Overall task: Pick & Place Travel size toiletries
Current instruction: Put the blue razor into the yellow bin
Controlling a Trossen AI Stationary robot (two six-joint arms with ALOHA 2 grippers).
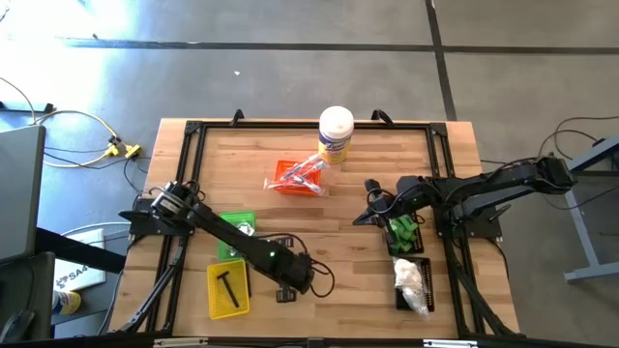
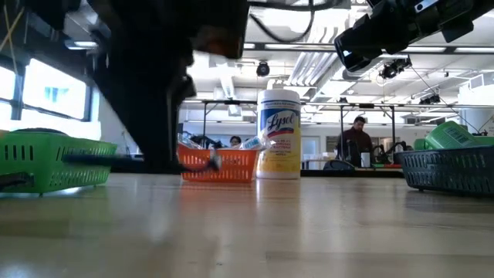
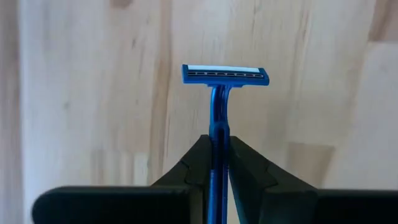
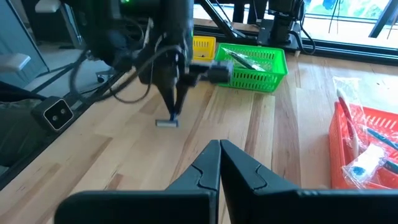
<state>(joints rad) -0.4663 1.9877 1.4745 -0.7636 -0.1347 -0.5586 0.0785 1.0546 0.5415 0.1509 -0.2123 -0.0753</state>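
Note:
A blue disposable razor [image 3: 219,106] is held level over the bare wood between the yellow tray [image 1: 227,288] and the black trays, with my left gripper [image 3: 217,146] shut on it. From across the table it shows small under that gripper [image 4: 176,102]. My right gripper [image 4: 219,148] is shut on nothing and hovers mid-table [image 1: 360,218]. Clear-wrapped sticks lie in the orange tray [image 1: 300,178]. Green bottles [image 1: 403,230] fill one black tray, and white fluffy bags [image 1: 411,278] the other. A small black piece [image 1: 229,287] lies in the yellow tray. My left gripper pinches the razor's thin blue handle [image 3: 217,138] between its two fingers, from above and pointing steeply down, with the fingers crossing the handle. The razor lies about level between them. Its head [image 3: 225,74] is about level with the handle and looks lifted just clear of the wood.
A white canister with a yellow label [image 1: 336,133] stands at the far edge behind the orange tray. A green tray [image 1: 235,235] sits under my left arm. Bare wood lies around the razor and toward the near edge. A person [image 2: 356,143] sits in the room beyond.

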